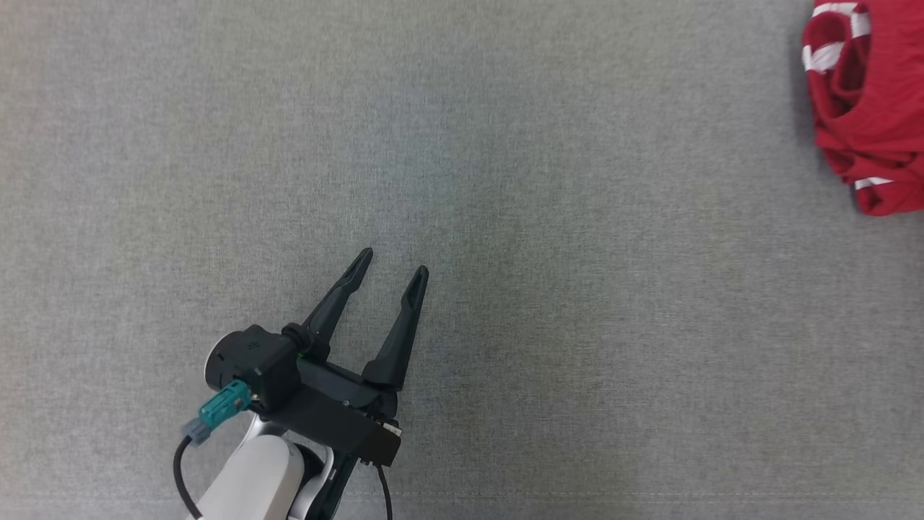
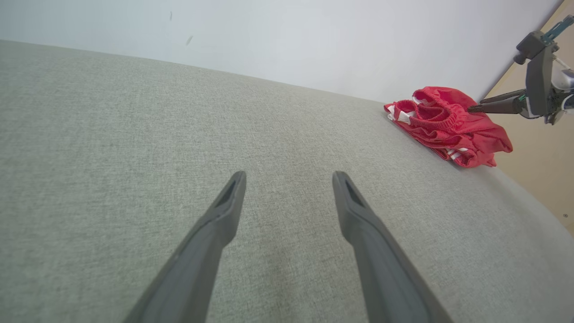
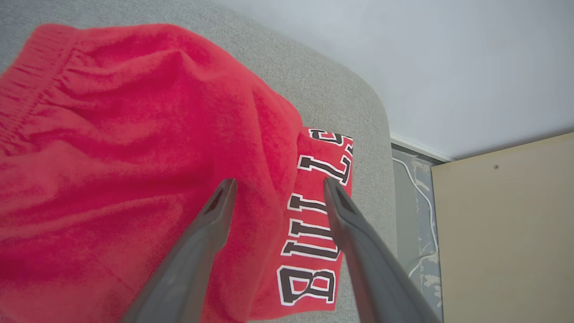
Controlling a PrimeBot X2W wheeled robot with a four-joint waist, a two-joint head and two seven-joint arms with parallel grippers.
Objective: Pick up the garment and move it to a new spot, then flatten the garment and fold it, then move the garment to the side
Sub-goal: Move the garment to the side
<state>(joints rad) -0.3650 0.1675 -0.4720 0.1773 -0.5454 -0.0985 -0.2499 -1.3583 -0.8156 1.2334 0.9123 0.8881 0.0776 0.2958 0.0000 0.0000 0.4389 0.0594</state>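
— where is the garment point(image 1: 873, 108)?
— it lies bunched in a red heap with white trim at the upper right of the head view, by the edge of the grey fabric surface point(image 1: 505, 180), with its elastic waistband showing on top.
— and the left gripper point(image 1: 395, 262)?
— it is well apart from the heap, over bare fabric, with its fingers spread wide and holding nothing.
— the right gripper point(image 3: 279, 181)?
— its fingers are parted too, with nothing clamped between them. the tips are right over the red cloth beside black-and-white "bulls" lettering, and whether they touch it cannot be told.
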